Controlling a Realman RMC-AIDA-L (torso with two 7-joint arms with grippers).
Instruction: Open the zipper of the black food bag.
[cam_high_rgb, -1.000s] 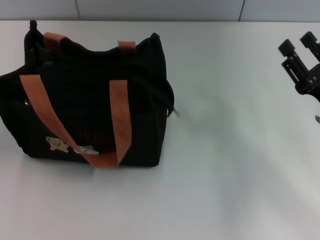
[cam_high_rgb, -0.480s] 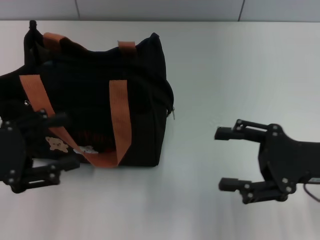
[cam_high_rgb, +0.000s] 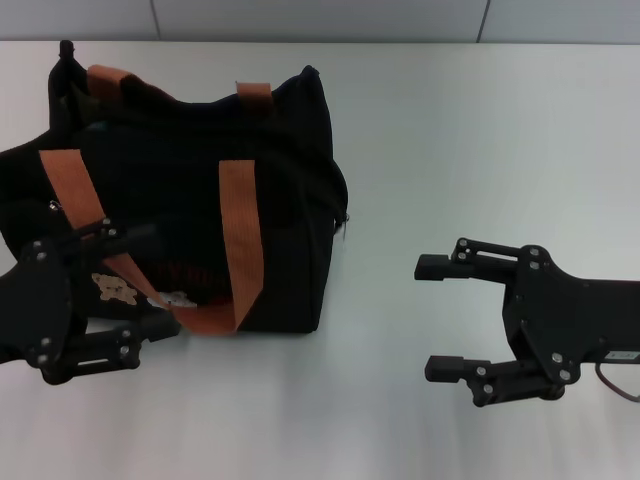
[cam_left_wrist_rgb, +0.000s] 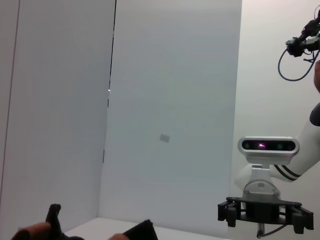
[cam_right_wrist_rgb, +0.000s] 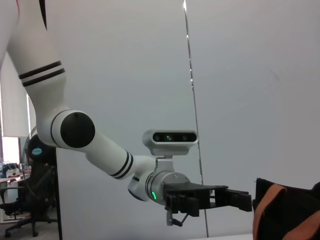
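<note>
Here, the black food bag (cam_high_rgb: 185, 200) stood toward the far left corner of the white worktop (cam_high_rgb: 450, 130), its long axis running along the far edge from left to right. The zipper (cam_high_rgb: 325, 165) followed the bag's top seam and curved down its right end, where you could see the small silvery pull (cam_high_rgb: 345, 222) hanging against the side panel.

The right gripper (cam_high_rgb: 432, 318) hovered over bare worktop to the right of the bag, fingers spread wide and pointing at the bag's right end. The pull lay further left and toward the far edge from those fingertips, with a clear gap between. The left gripper (cam_high_rgb: 150, 282) sat at the bag's near left front, also spread wide, overlapping the front panel by the bear patch (cam_high_rgb: 115, 288); contact with the fabric could not be told.

Judgement: the right arm was the nearer to the pull, the left better placed to steady the bag.

Surface: plain, matt and flat. A pale wall (cam_high_rgb: 320, 20) rose along the far edge.
</note>
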